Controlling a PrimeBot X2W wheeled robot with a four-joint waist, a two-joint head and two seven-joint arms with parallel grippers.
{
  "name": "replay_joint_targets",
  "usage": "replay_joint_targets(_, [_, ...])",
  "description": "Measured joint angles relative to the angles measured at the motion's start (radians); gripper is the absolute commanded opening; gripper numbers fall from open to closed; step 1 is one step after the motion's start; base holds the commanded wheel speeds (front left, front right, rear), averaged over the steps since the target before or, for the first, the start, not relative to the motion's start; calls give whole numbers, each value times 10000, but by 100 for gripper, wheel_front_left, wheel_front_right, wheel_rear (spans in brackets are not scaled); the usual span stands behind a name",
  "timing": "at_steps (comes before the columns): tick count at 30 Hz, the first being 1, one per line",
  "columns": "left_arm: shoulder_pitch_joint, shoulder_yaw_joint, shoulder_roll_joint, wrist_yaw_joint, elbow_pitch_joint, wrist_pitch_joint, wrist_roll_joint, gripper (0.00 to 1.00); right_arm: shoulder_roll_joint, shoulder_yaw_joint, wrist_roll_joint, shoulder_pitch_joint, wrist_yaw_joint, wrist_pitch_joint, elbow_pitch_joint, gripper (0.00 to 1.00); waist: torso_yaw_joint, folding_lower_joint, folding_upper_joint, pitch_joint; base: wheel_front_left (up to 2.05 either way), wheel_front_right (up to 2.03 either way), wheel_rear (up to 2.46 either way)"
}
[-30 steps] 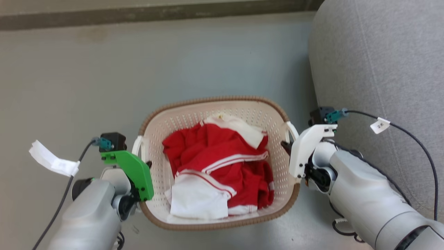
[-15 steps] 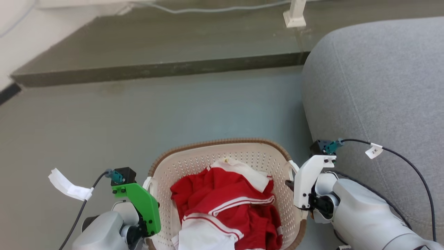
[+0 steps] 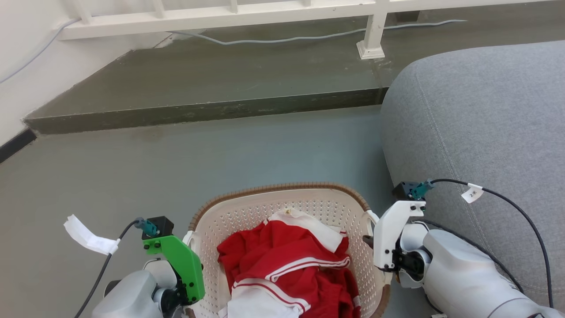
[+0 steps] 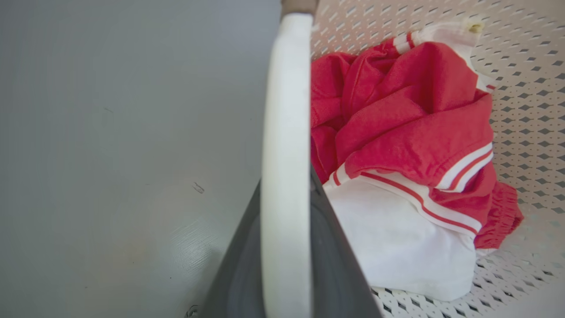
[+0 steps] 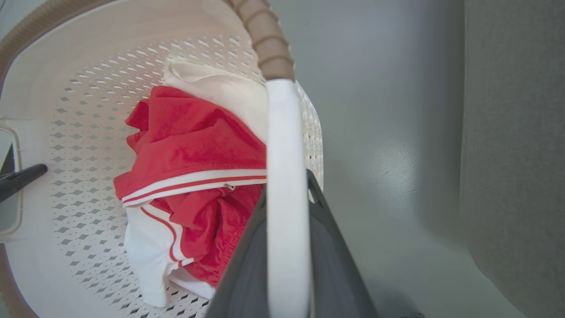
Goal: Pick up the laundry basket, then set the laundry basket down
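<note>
The laundry basket point(image 3: 282, 189), cream-white and perforated with a brown woven rim, sits low in the head view with red and white clothes point(image 3: 287, 265) inside. My left gripper point(image 3: 189, 265), under its green mount, is at the basket's left handle. In the left wrist view the white handle point(image 4: 284, 110) runs between the dark fingers point(image 4: 329, 247), and the left gripper point(image 4: 287, 185) is shut on it. My right gripper point(image 3: 369, 242) grips the right handle; in the right wrist view that handle point(image 5: 286, 145) passes between the fingers point(image 5: 247, 265) of the shut gripper point(image 5: 287, 185).
A grey upholstered seat point(image 3: 476, 123) stands close on the right, beside my right arm. Beyond the grey floor point(image 3: 132, 176) lies a raised dark step point(image 3: 198, 110) with a white railing point(image 3: 220, 15), a post point(image 3: 371, 39) and a cable point(image 3: 287, 39).
The head view has tilted up: the step and railing have come into sight and the basket sits lower in the picture. Both grippers keep the same hold on the handles.
</note>
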Motion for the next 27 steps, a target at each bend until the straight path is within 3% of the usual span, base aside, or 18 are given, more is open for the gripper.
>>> replay_joint_targets(27, [10,-184,-2,0,132,71,-359,0,-12,353,192,-2,0,77,-4,0,-76,0,0,-30,0,0,0])
